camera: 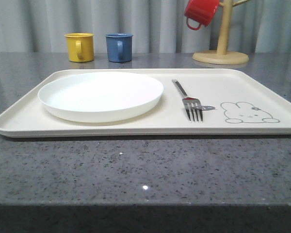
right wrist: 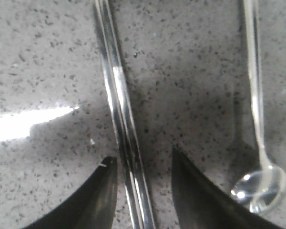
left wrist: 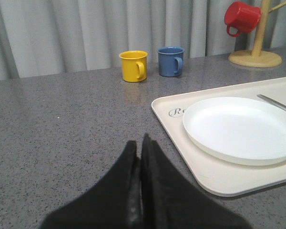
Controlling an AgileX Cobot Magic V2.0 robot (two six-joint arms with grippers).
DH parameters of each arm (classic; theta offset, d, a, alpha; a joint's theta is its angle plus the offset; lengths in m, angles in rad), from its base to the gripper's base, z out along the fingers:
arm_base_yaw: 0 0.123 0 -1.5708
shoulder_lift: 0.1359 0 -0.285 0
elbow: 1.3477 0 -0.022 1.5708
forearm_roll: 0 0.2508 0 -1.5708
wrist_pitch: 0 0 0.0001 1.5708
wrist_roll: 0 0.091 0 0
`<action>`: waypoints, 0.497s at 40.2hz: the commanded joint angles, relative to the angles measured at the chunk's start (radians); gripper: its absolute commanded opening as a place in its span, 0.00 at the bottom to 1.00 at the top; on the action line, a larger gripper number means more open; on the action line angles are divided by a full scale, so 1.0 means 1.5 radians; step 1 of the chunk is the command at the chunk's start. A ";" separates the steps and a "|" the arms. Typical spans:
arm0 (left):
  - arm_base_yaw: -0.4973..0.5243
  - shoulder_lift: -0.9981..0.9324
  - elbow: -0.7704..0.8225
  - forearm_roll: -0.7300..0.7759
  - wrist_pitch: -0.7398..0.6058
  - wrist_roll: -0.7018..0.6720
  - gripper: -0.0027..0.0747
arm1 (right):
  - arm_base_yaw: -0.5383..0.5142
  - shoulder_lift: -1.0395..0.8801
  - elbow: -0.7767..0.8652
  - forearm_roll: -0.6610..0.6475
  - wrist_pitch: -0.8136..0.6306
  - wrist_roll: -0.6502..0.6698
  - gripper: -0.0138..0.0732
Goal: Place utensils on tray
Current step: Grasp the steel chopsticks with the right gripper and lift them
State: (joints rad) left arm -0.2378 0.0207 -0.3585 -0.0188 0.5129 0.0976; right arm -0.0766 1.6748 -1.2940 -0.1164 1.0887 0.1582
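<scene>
Chopsticks (right wrist: pixel 121 129) lie between right gripper (right wrist: pixel 144 167) jaws, apart; left gripper (left wrist: pixel 140 152) together.

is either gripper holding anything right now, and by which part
Nothing is held. The left gripper is shut and empty above the counter. The right gripper is open, straddling the chopsticks' shafts on the counter.

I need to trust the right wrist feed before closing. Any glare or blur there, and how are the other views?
Right wrist view: close and slightly soft; a bright glare patch on the countertop, highlights streak the chopsticks and spoon. Front view: the plate is washed out near white, the fork sharp. Left wrist view: evenly lit, left gripper dark and featureless.
</scene>
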 commanded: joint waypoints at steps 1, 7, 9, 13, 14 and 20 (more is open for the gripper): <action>0.002 0.008 -0.016 -0.006 -0.057 -0.006 0.01 | -0.005 -0.013 -0.014 -0.001 -0.017 -0.009 0.51; 0.002 0.008 -0.016 -0.006 -0.057 -0.006 0.01 | -0.005 -0.012 -0.014 0.002 -0.018 -0.009 0.51; 0.002 0.008 -0.016 -0.006 -0.057 -0.006 0.01 | -0.005 -0.012 -0.014 0.002 -0.015 -0.009 0.50; 0.002 0.008 -0.016 -0.006 -0.057 -0.006 0.01 | -0.005 -0.012 -0.014 0.002 -0.006 -0.009 0.39; 0.002 0.008 -0.016 -0.006 -0.057 -0.006 0.01 | -0.005 -0.013 -0.014 0.002 -0.004 -0.009 0.34; 0.002 0.008 -0.016 -0.006 -0.057 -0.006 0.01 | -0.005 -0.014 -0.016 0.003 0.007 -0.009 0.14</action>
State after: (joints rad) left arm -0.2378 0.0207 -0.3585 -0.0188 0.5129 0.0976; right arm -0.0766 1.6896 -1.2936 -0.0981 1.0837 0.1558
